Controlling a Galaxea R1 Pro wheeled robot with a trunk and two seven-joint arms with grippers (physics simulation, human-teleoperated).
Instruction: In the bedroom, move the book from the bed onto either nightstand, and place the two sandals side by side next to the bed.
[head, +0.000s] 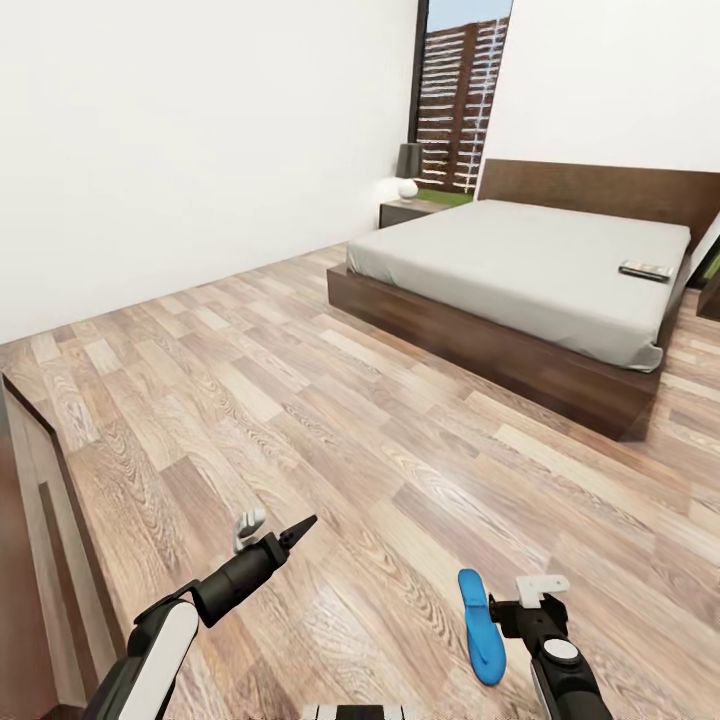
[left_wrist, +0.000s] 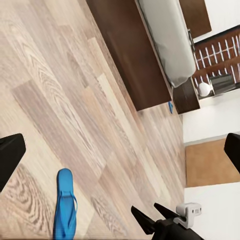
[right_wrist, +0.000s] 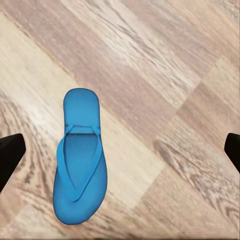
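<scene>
Right gripper (right_wrist: 120, 152) spread open above a sandal (right_wrist: 80, 160); left gripper (head: 296, 530) open; book (head: 645, 270) blurred.

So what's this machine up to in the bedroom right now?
It is tidying the room. A blue sandal lies flat on the wood floor, some way short of the bed. The right gripper hangs open beside it, not holding it. The left gripper is open and empty too. The book lies on the mattress near the headboard, not yet moved. A nightstand with a lamp stands by the bed's far side.
</scene>
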